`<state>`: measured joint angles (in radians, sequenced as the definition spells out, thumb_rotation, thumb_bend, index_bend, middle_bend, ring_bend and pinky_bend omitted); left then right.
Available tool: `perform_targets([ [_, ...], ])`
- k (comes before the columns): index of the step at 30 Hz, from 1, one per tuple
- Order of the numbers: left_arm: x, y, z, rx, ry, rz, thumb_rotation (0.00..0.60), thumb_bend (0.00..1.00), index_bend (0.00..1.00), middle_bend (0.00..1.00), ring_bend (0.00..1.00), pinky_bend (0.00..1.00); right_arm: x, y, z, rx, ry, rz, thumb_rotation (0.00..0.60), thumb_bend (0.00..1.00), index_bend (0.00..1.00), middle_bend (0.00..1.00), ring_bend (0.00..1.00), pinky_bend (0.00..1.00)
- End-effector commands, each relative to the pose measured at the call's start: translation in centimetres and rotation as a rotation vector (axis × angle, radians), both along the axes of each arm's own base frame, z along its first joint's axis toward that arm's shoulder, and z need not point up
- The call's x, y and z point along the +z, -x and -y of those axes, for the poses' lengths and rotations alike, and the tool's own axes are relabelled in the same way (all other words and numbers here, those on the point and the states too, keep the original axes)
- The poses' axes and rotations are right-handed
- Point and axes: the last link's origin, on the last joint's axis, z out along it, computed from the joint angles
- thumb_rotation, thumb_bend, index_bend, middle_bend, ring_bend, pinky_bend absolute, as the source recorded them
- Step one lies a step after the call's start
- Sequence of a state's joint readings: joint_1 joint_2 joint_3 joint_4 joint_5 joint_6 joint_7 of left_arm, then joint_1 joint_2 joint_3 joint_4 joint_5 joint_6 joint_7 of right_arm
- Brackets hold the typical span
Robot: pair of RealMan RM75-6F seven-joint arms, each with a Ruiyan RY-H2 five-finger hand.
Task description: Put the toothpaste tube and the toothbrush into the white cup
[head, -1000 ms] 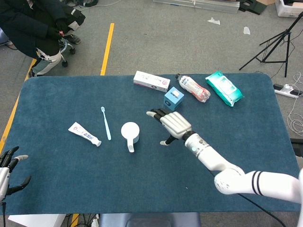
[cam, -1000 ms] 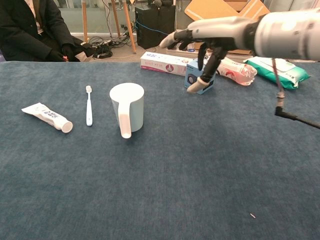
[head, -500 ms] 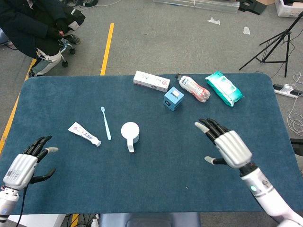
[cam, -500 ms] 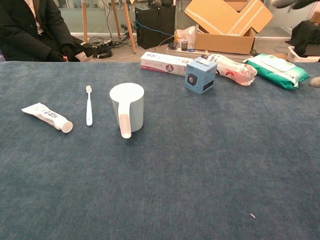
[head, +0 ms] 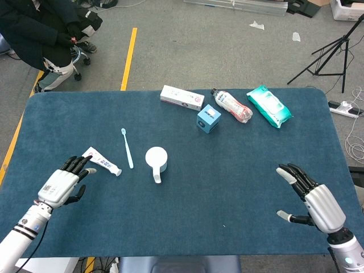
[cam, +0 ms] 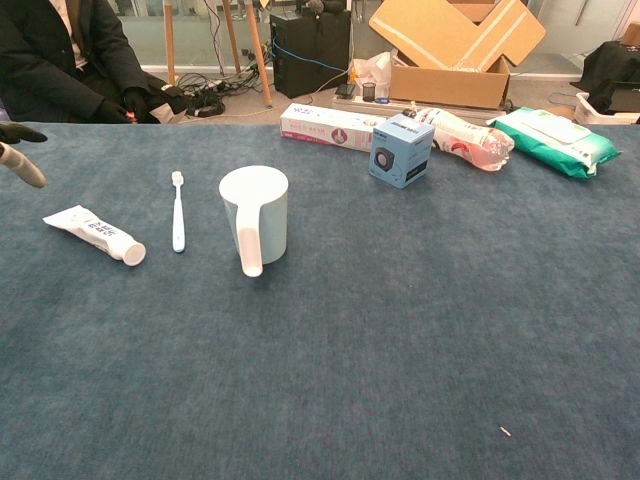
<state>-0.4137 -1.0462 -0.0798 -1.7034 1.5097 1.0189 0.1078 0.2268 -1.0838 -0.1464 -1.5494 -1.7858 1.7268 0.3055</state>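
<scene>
Reach step: the left hand, fingers spread and empty, hovers beside the toothpaste tube; next, grip it for the white cup. The right hand is open, idle.

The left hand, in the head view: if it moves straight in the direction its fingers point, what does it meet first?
Most likely the toothpaste tube. The left hand is open, its fingertips already at the tube's flat end; height above the table is unclear, so it might pass just over.

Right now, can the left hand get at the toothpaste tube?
Probably yes. The left hand is open with its fingertips right at the flat end of the toothpaste tube, and nothing lies between them; the toothbrush lies on the tube's other side.
</scene>
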Motion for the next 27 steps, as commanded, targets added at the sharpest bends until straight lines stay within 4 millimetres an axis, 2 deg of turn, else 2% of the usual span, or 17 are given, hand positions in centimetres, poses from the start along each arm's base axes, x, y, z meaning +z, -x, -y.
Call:
perform_targets([
  [1,-1.0,-1.2,-0.8,-0.005,0.030,-0.004,0.600,0.62,0.21,0.00,0.00,0.00,0.1,0.1,-0.3,0.014,0.005,0.024,0.600,0.01,0.00,0.13,0.09,0.40],
  [5,-2.1,-2.0,-1.2,-0.010,0.059,-0.027,0.600,0.66,0.21,0.00,0.00,0.00,0.0,0.2,-0.4,0.007,-0.006,0.040,0.600,0.01,0.00,0.13,0.08,0.40],
  [10,-3.1,-2.8,-1.7,-0.009,0.091,-0.055,0.600,0.79,0.19,0.00,0.00,0.00,0.0,0.3,-0.2,0.005,-0.009,0.043,0.600,0.01,0.00,0.13,0.08,0.40],
  [15,-4.3,-3.6,-2.3,-0.009,0.118,-0.063,0.600,0.87,0.18,0.00,0.00,0.00,-0.1,0.5,0.2,-0.005,-0.022,0.048,0.600,0.01,0.00,0.13,0.09,0.40],
  [27,-7.0,-4.4,-4.5,-0.045,0.108,-0.179,0.600,0.89,0.14,0.00,0.00,0.00,0.2,0.7,0.8,-0.015,-0.034,0.061,0.600,0.01,0.00,0.14,0.09,0.40],
])
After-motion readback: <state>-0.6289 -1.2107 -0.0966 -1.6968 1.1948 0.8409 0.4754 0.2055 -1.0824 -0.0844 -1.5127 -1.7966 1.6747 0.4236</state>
